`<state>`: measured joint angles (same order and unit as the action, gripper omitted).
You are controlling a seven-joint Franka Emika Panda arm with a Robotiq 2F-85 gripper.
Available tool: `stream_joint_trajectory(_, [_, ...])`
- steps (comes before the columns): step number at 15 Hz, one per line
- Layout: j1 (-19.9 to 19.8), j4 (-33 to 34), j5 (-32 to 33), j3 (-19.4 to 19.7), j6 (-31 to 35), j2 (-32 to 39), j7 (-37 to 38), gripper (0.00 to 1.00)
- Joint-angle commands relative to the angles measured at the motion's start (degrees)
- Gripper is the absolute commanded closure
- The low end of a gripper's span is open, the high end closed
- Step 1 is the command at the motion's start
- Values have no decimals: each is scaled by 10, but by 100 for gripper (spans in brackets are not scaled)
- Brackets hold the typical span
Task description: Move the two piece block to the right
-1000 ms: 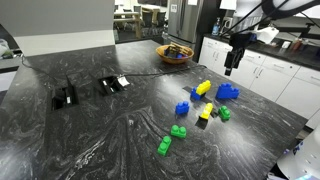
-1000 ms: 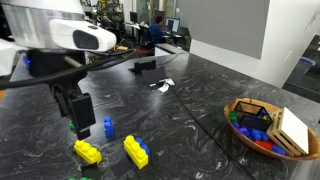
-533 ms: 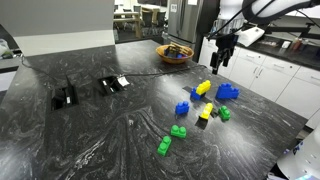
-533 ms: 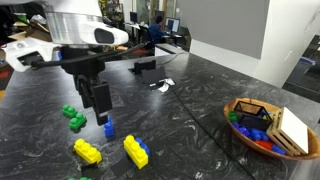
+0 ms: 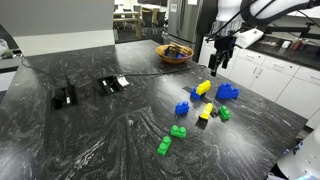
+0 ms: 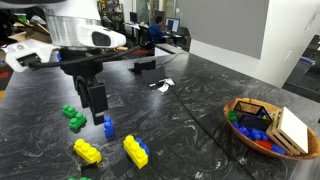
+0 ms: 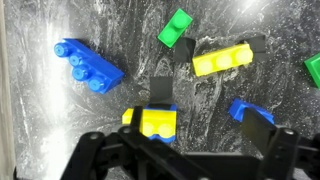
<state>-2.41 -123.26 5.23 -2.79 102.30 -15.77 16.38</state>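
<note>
On dark marbled tabletop (image 5: 100, 130), two piece block (image 5: 182, 108) (image 6: 108, 127) sat alone, studs up, touching no other block. Larger blue block (image 5: 228, 92) lay apart from it; yellow block (image 5: 203, 88) near both. Green blocks (image 5: 178, 131) lay on its other side, toward tabletop edge. Pincer (image 5: 215, 68) hung in air over cluster, clear of two piece block, holding nothing. Wrist view showed fingers (image 7: 268, 135) spread wide. Bowl (image 5: 175, 52) stood further back.
</note>
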Motion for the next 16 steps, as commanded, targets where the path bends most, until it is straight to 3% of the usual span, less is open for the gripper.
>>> stream_joint_trajectory(1, [11, 47, -29, -17, -21, 53, 91, 0])
stream_joint_trajectory(6, [32, 93, -69, -31, 58, 120, 262, 0])
stream_joint_trajectory(7, [36, 74, -59, -26, 41, 102, 224, 0])
stream_joint_trajectory(16, [39, 90, -60, -24, 56, 120, 257, 0])
